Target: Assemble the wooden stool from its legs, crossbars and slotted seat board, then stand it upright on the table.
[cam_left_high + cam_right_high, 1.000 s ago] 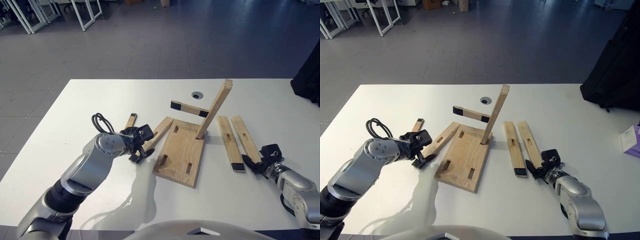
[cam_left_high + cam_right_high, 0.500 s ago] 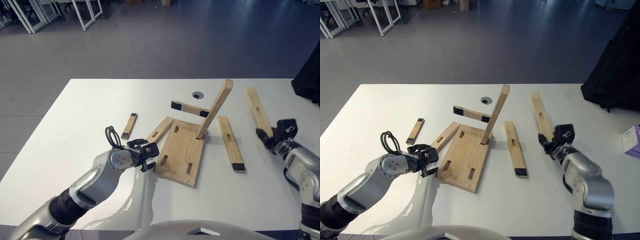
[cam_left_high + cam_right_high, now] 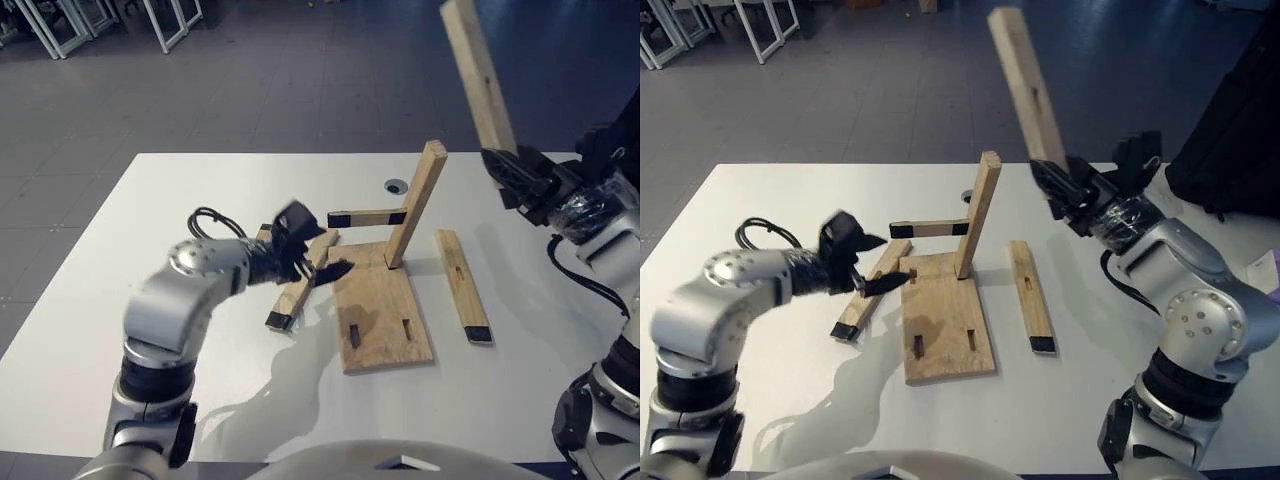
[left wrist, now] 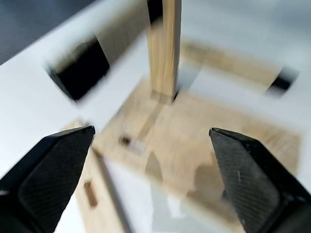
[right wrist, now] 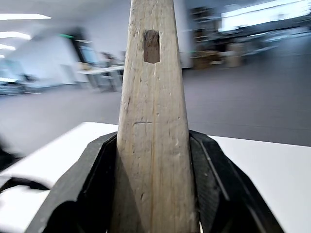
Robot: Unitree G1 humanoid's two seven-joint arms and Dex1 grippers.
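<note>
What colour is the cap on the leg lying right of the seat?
Black cap, left eye view.

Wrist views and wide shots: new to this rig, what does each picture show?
This is a two-armed humanoid robot. The wide shots come from its head, looking down at a white table; each close-up comes from a wrist camera. On the table lies the seat board, an upright leg standing in it, a crossbar jutting from that leg. A loose leg lies left of the board, a second loose leg right. The right hand, raised, grips a fourth leg. The left hand is open and empty by the board.
</note>
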